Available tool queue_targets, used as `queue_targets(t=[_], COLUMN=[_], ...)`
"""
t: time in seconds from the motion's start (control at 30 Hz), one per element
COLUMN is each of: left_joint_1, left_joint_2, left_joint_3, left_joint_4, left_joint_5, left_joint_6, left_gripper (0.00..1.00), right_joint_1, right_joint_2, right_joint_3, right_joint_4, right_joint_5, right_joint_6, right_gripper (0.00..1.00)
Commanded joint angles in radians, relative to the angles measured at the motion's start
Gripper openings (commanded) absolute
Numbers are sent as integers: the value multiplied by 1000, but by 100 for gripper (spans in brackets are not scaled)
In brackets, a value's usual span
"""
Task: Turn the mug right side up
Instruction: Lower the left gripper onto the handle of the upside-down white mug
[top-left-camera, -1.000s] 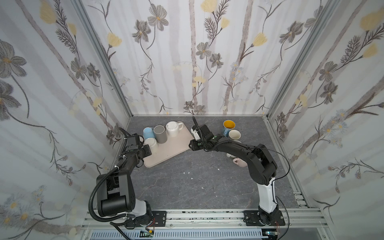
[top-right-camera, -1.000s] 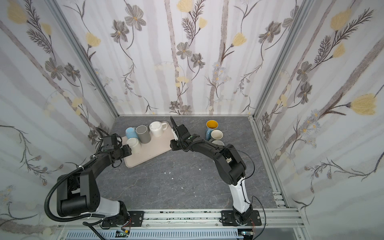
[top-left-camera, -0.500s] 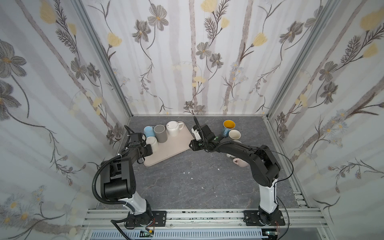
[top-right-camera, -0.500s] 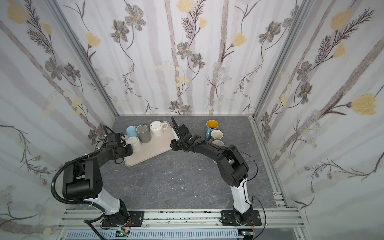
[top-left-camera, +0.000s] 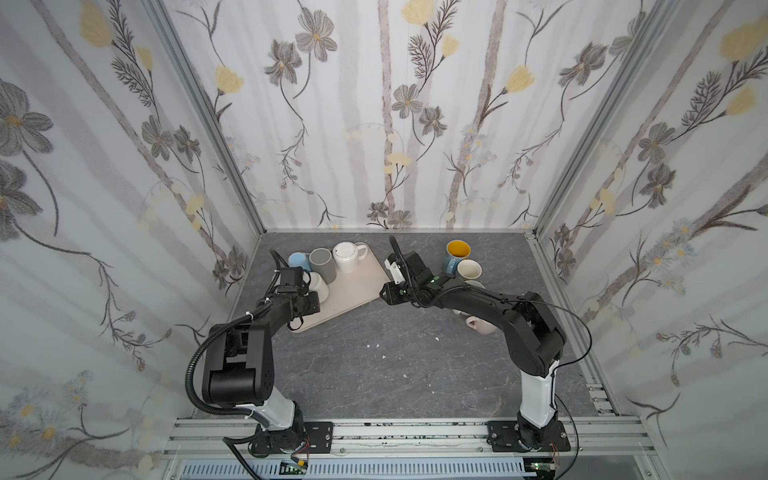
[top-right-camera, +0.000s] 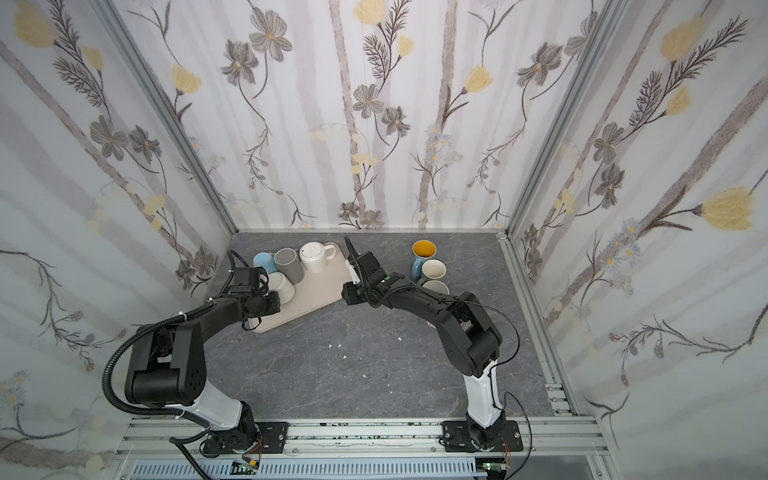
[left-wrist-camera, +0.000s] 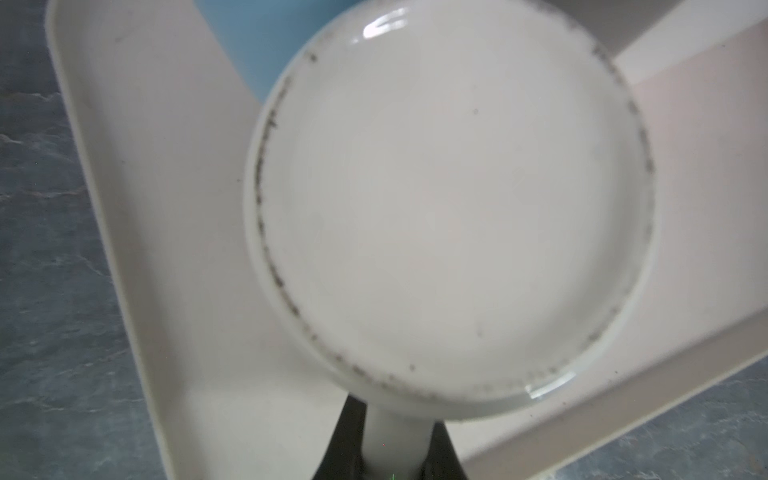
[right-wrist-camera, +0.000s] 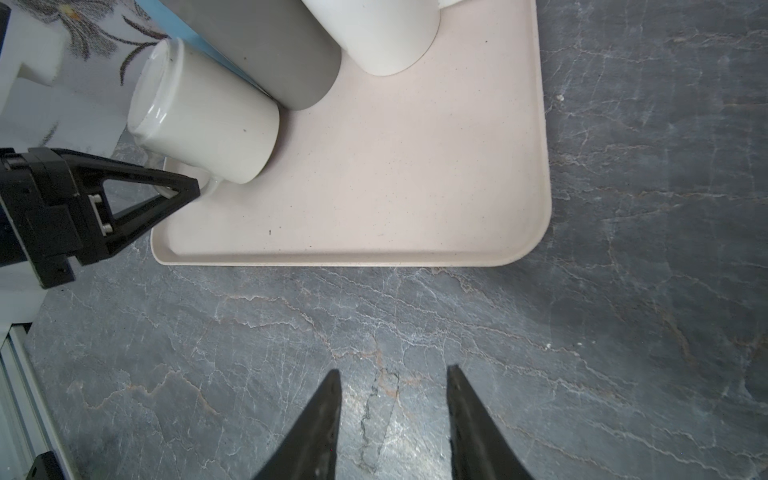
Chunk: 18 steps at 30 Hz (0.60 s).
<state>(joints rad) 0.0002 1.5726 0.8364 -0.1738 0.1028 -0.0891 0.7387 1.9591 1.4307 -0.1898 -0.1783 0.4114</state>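
A grey stone-look tabletop (top-left-camera: 395, 365) lay within floral-papered walls (top-left-camera: 374, 124), carrying one beige rectangular plastic tray (right-wrist-camera: 415, 187). Four mugs stood bottom-up on it: a pale blue mug (top-left-camera: 297, 260), a grey mug (top-left-camera: 323, 264), a large white mug (top-left-camera: 347, 257) and, by the tray's left edge, the small white glazed mug (left-wrist-camera: 453, 208), its handle pinched by the left gripper (left-wrist-camera: 395, 415); four other mugs (top-left-camera: 469, 270) clustered right of the tray. The right gripper (right-wrist-camera: 395, 370) hung spread just off the tray's edge.

One tray (top-left-camera: 360, 286) holds four mugs: blue mug (top-left-camera: 297, 261), grey mug (top-left-camera: 323, 264), tall white mug (top-left-camera: 347, 257), small white mug (top-left-camera: 319, 286). Right of the tray, four more mugs (top-left-camera: 468, 270), one half hidden.
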Motion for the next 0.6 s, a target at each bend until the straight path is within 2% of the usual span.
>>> queue_targets(t=[0.0,0.27,0.4,0.57], left_joint_1=[-36,-131,-218,-309], left_joint_2=[-32,-87,-22,145], left_joint_3=[-21,-78,14,199], left_joint_4=[44,236,177,31], left_joint_5=[30,149,19,-172], left_joint_6=[-84,-346,-363,-333], left_gripper=[4,2,2,3], right_joint_1=[-8,-45,-47,-47], right_joint_2=[-22,-60,-62,-61], right_joint_3=[-31,-163,-175,-193], right_joint_4=[56,225,235,252], right_joint_5=[-30,-142,-147,-153], right_joint_6=[38,184,191,203], right_gripper=[41,41,41,41])
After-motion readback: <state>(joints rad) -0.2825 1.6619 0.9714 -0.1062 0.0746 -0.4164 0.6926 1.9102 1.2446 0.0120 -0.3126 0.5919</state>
